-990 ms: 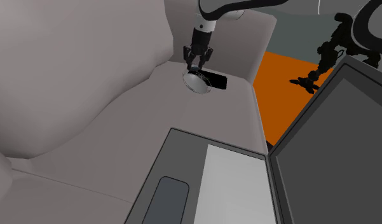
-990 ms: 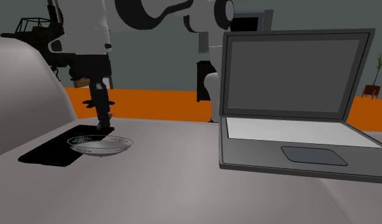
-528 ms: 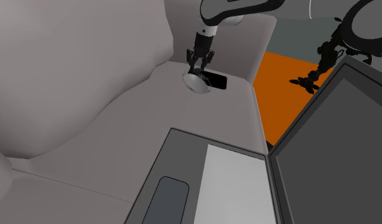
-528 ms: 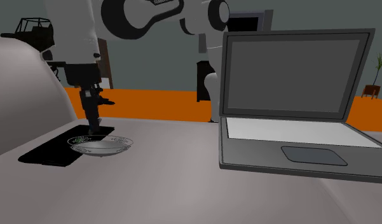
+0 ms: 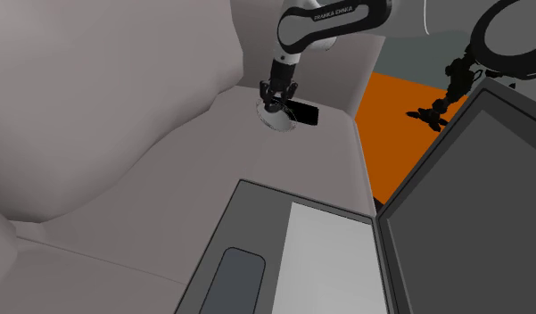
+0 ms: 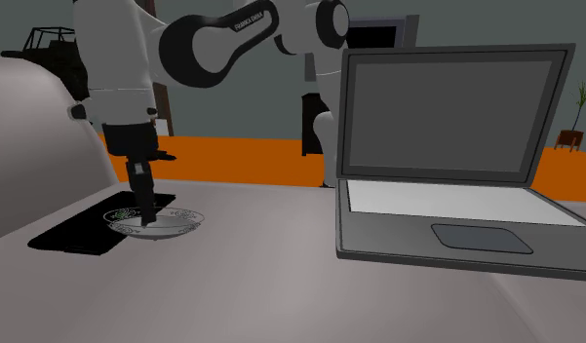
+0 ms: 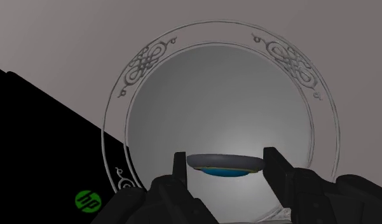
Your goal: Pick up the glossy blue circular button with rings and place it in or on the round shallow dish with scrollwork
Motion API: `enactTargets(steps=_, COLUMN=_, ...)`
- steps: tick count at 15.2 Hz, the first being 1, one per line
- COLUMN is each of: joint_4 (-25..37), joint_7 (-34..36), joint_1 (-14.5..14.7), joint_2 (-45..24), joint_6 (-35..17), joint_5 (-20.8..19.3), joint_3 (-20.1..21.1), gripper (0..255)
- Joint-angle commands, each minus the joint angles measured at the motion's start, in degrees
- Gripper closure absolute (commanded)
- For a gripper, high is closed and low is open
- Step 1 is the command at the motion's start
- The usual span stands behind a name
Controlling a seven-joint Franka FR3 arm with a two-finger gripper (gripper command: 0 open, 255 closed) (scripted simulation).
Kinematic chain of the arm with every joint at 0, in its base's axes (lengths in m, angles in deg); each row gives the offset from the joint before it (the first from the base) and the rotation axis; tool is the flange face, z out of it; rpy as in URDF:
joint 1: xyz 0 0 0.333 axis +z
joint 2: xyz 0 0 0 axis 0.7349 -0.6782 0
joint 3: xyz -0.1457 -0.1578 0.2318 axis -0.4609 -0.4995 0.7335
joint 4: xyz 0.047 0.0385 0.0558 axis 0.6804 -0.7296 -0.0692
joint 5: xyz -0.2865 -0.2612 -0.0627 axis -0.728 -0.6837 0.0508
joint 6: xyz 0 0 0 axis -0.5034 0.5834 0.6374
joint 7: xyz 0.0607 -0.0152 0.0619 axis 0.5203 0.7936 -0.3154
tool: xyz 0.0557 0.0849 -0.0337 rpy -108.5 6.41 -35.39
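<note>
Laptop: nearest to my shoulder camera sits an open dark grey laptop (image 5: 292, 250) with a pale keyboard panel. It stands on the surface, well apart from the work.
Surface: a pale grey cushioned surface (image 5: 150, 169) carries everything. It reads to me as a sofa rather than a worktop.
Dish: the round shallow grey dish with scrollwork on its rim (image 7: 145, 63) rests on the surface. Its edge lies over one end of the black slab.
Button: I see the glossy blue circular button with a grey upper face (image 7: 224, 167) edge-on, low over the dish's bowl. I cannot tell whether it touches the dish.
Gripper: the all-black two-finger gripper (image 7: 225, 162) is pinching the button, one finger against each side of its rim. In the second exterior view the gripper (image 6: 144, 216) reaches down inside the dish rim.
Arm: the white arm with dark joints (image 5: 324, 22) arches down to the dish from above.
Slab: a flat black rectangular device (image 7: 30, 140) with a small green round logo (image 7: 88, 201) lies flat under the dish's edge.
Floor: beyond the surface I see bright orange floor (image 5: 399, 116).
</note>
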Motion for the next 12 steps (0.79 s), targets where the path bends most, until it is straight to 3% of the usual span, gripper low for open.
enactTargets(steps=1, joint_4=-0.63, joint_7=0.08, joint_1=0.02, joint_2=0.02, joint_6=-0.65, joint_5=-0.02, joint_3=0.01, gripper=255)
enactTargets(steps=7, joint_4=-0.63, joint_7=0.08, joint_1=0.02, joint_2=0.01, joint_6=-0.64, joint_5=-0.02, joint_3=0.01, gripper=255)
enactTargets(steps=8, joint_4=-0.63, joint_7=0.08, joint_1=0.02, joint_2=0.01, joint_6=-0.64, joint_5=-0.02, joint_3=0.01, gripper=0)
enactTargets(steps=12, joint_4=-0.63, joint_7=0.08, joint_1=0.02, joint_2=0.01, joint_6=-0.64, joint_5=-0.02, joint_3=0.01, gripper=0)
